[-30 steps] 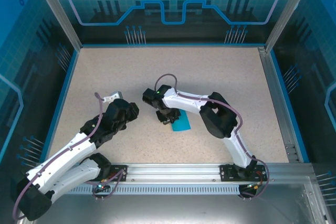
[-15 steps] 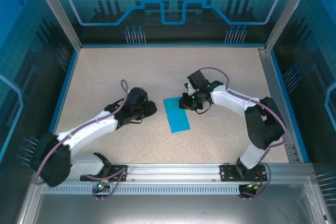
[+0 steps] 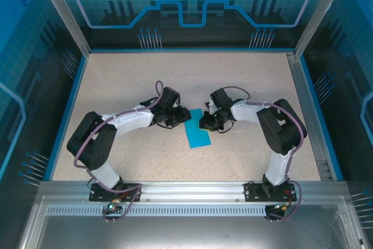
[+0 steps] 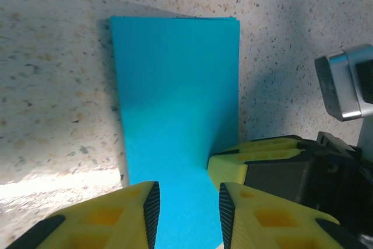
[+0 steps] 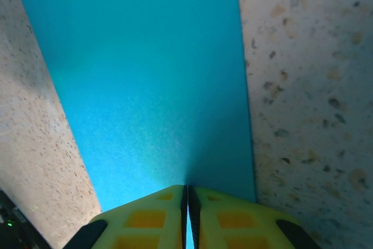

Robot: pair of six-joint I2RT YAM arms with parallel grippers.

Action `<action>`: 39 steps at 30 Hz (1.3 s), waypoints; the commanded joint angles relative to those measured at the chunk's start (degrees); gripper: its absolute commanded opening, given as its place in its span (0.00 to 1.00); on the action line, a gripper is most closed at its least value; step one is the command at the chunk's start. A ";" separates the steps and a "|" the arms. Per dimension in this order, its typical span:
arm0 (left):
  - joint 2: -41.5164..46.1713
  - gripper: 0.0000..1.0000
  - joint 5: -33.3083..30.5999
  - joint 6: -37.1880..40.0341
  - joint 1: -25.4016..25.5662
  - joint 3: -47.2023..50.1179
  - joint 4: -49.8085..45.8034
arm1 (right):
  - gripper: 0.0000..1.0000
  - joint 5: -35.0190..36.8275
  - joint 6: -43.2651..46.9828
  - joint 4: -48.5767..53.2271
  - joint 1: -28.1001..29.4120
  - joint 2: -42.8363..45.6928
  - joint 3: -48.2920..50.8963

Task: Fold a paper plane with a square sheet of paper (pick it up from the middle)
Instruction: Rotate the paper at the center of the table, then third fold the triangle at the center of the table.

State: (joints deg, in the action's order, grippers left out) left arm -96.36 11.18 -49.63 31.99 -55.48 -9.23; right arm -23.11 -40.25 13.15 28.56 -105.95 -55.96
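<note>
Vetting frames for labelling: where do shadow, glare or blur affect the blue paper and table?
Top external: evenly lit and sharp, blue paper clear on the table. Left wrist: shadow darkens the paper's lower half and the table to its right; glare patch lower left. Right wrist: paper darkens near the bottom; table on the left is shadowed.

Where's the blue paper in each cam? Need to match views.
Top external: paper mid-table, a narrow strip slanting down to the right.
Left wrist: paper at centre, running from near the top to the bottom edge.
Right wrist: paper as a broad band from the top left down to bottom centre.
Shared landmark: speckled table along both long edges of the paper.
</note>
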 commanded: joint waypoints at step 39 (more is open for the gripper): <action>-13.76 0.29 9.10 5.36 -0.18 -6.31 -0.09 | 0.37 0.83 -8.14 -1.78 3.52 24.70 21.93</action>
State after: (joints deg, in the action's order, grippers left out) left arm -108.99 20.25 -45.93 31.99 -60.62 -7.22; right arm -19.18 -50.72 9.69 31.55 -81.32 -34.63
